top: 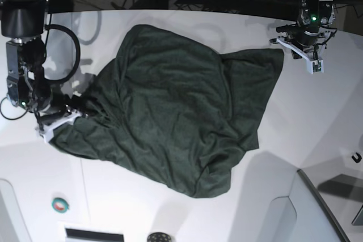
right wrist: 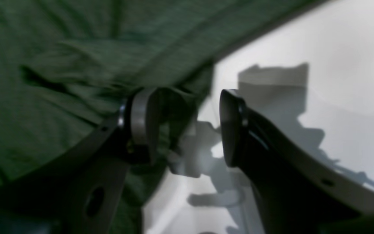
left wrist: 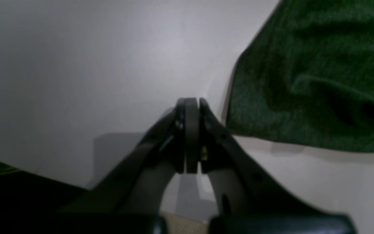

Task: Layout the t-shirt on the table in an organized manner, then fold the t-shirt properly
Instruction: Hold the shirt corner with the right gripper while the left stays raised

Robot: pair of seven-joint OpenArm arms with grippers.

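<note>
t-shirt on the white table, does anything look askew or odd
Yes. The dark green knit t-shirt lies on the white tabletop as a skewed, wrinkled heap, layers overlapping, with no sleeve or collar clearly showing. It is not spread flat. Nothing looks torn or spilled.

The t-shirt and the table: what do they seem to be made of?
The t-shirt: likely thin soft knit, matte dark green; it wrinkles and shows fine heathered texture. The table: seemingly smooth white hard laminate or plastic, faintly glossy, with soft reflections and sharp shadows.

Overhead base view; two close wrist views, all sharing the t-shirt (top: 170,111) and table (top: 317,117).
</note>
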